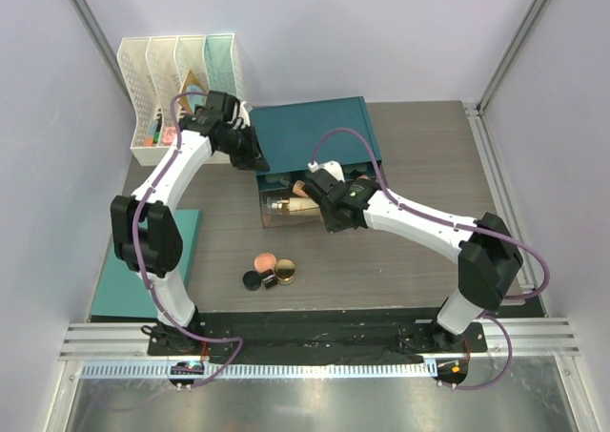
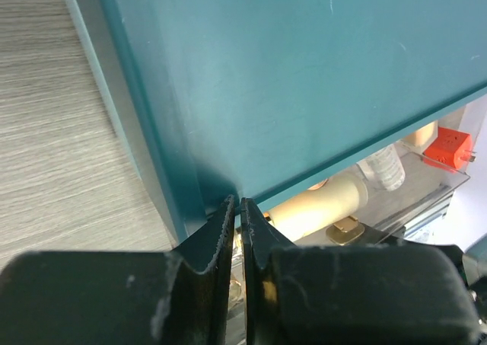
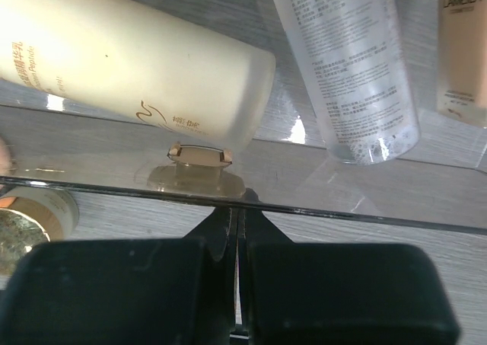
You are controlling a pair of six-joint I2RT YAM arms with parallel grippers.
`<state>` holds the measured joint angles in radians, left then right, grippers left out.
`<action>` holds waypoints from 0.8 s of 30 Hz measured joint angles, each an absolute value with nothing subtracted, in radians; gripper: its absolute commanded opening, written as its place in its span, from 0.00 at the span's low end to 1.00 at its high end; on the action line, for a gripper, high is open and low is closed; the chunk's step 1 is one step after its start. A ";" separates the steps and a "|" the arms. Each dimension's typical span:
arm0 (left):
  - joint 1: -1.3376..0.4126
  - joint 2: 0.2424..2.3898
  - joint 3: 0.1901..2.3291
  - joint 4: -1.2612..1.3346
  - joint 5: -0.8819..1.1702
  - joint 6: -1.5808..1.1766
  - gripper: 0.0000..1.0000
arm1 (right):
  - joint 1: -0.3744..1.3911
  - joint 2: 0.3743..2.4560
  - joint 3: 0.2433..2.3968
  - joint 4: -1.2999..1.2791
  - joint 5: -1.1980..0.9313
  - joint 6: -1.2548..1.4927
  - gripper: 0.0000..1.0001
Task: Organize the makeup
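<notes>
Top view: on the table [image 1: 429, 165], the pink blush compact [image 1: 265, 260], black jar [image 1: 252, 279] and gold-rimmed compact [image 1: 284, 275] lie clustered near the clear box [image 1: 272, 220]. The left tool [image 1: 255, 157] is at the left edge of the teal lid [image 1: 319, 132]; the right tool [image 1: 313, 186] is over the box. Left wrist: tool [image 2: 237, 208] narrowed to a slit at the lid's [image 2: 304, 78] corner. Right wrist: tool [image 3: 237, 223] fully closed, empty, beside the box wall; cream bottle [image 3: 137, 63], clear bottle [image 3: 342, 63] and beige tube [image 3: 464, 48] lie inside.
</notes>
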<state>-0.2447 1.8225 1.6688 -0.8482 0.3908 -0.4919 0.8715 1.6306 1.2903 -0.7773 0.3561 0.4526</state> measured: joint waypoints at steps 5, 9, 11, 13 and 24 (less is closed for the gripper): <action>-0.245 1.820 1.669 -0.853 0.378 -0.491 0.10 | 0.882 1.634 1.294 -0.762 0.407 0.440 0.01; -0.245 1.818 1.671 -0.858 0.369 -0.490 0.10 | 0.882 1.641 1.298 -0.708 0.456 0.416 0.01; -0.245 1.818 1.672 -0.861 0.366 -0.489 0.10 | 0.882 1.666 1.325 -0.701 0.487 0.401 0.01; -0.245 1.818 1.673 -0.864 0.363 -0.489 0.10 | 0.881 1.700 1.359 -0.692 0.519 0.389 0.01; -0.245 1.818 1.675 -0.869 0.355 -0.486 0.10 | 0.834 1.872 1.536 -0.619 0.624 0.360 0.01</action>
<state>-0.2447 1.8179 1.6752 -0.8692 0.3553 -0.4858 0.8337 1.8725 1.5356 -0.6193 0.6243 0.3603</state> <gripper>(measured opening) 0.096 0.017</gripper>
